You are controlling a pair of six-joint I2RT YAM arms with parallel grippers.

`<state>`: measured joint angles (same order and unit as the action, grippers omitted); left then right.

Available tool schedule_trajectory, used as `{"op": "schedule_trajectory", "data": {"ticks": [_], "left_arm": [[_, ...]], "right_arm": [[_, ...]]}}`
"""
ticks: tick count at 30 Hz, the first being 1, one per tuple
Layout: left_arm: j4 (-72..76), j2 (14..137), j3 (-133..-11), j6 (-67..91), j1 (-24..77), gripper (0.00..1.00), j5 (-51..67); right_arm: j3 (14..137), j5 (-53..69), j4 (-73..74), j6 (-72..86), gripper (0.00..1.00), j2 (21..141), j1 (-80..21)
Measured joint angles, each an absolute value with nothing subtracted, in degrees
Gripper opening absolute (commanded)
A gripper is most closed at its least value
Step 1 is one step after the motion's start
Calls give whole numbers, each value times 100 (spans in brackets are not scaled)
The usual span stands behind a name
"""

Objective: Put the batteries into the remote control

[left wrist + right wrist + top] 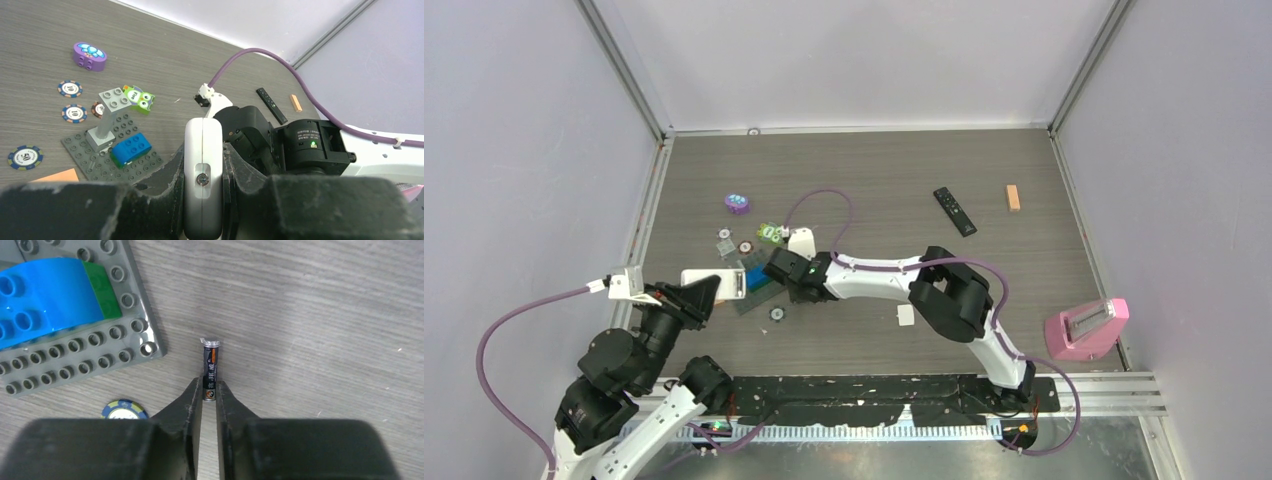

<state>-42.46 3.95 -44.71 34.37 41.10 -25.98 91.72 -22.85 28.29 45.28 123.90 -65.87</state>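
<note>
Right claw (pixel 209 391) looming nearest, black fingers (pixel 192 400) pinching near end of slim dark grey cylindrical battery (pixel 210 365); cell lying flat on grey wood-grain table (pixel 325 315), near grey studded baseplate (pixel 65 371). End grip leaving most of cell free, probably for sliding into compartment. Left claw (pixel 203 167) clamping narrow on white rounded plastic remote control (pixel 202 140), holding it steady so cell can be pushed in.

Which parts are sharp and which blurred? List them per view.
Right wrist: slim dark grey cylindrical battery sharp; black right end effector fingers soft. Left wrist: left end effector fingers blurred, striped round poker chips crisp. Top external: even light, faint shadows.
</note>
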Motion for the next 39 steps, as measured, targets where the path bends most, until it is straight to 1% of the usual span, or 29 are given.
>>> {"op": "schedule_trajectory", "data": {"ticks": [2,7,13,18,22,23,26,29,35,39], "left_arm": [[-4296,395,-4471,3450,4110,0,-2598],[-4436,427,-4471,3551,4110,0,-2587],[-4431,589,-4466,3664,4110,0,-2298],[-4165,1107,-4383,3715,4110,0,-1498],[-3745,1756,-4265,3750,4110,0,-615],[-3566,1957,-4206,3778,4110,0,-322],[-3006,2436,-3990,3986,4110,0,340],[-2340,2864,-3684,4320,4110,0,967],[-633,3881,-3129,5175,4047,0,2235],[329,4399,-2917,5719,4003,0,2786]], "right_arm": [[9172,-2294,2816,4486,6,12398,-6547],[8903,-2346,2445,4292,5,12287,-6475],[7800,-2403,2097,3706,5,11548,-6405],[6637,-2423,2045,3070,5,10278,-6257],[5892,-2434,1914,2399,5,8589,-6128],[5693,-2423,1817,2154,5,8016,-6108],[5395,-2342,1734,1529,5,6702,-6106],[5249,-2279,1723,891,5,5710,-6110],[5236,-1903,1859,-388,5,4672,-6112],[5485,-1247,2344,-1267,6,4552,-6156]]}}
